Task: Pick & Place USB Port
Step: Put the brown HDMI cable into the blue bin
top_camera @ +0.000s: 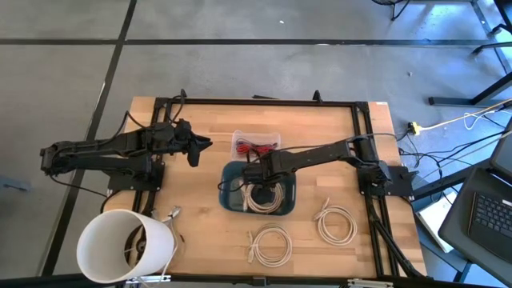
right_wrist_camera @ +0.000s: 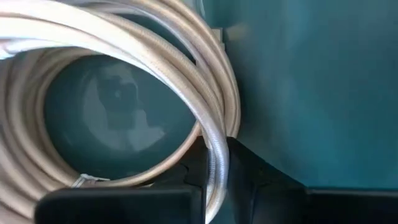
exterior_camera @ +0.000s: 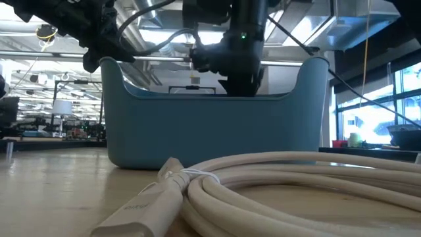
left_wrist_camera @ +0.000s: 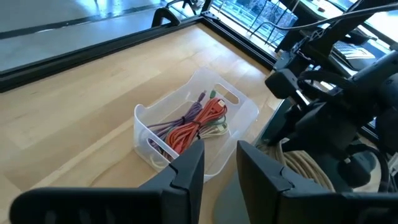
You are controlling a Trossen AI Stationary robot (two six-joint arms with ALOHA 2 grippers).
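Observation:
A coiled white USB cable [top_camera: 265,199] is inside the blue bin [top_camera: 228,172] at the table's middle, and my right gripper [right_wrist_camera: 216,163] reaches down into the bin, shut on the coil. Two more white coils [top_camera: 270,244] [top_camera: 336,224] lie flat on the wood near the front edge; one of them fills the foreground of the low view [exterior_camera: 276,191]. My left gripper [left_wrist_camera: 221,155] hovers open at the table's left, holding nothing, with its fingers toward a clear tub. My right gripper pinches a few strands of the coil's loop [right_wrist_camera: 214,146] between its two fingers [right_wrist_camera: 249,171]. It comes from above, pointing steeply down into the bin, with the fingers across the strands. The rest of the coil spreads over the bin's floor; whether it rests there I cannot tell.
A clear tub [top_camera: 256,144] with red and orange cables stands just beyond the bin. A white bucket [top_camera: 124,246] sits at the front left corner. A black frame [top_camera: 256,102] runs along the table's edges. Bare wood lies between the bin and the front coils.

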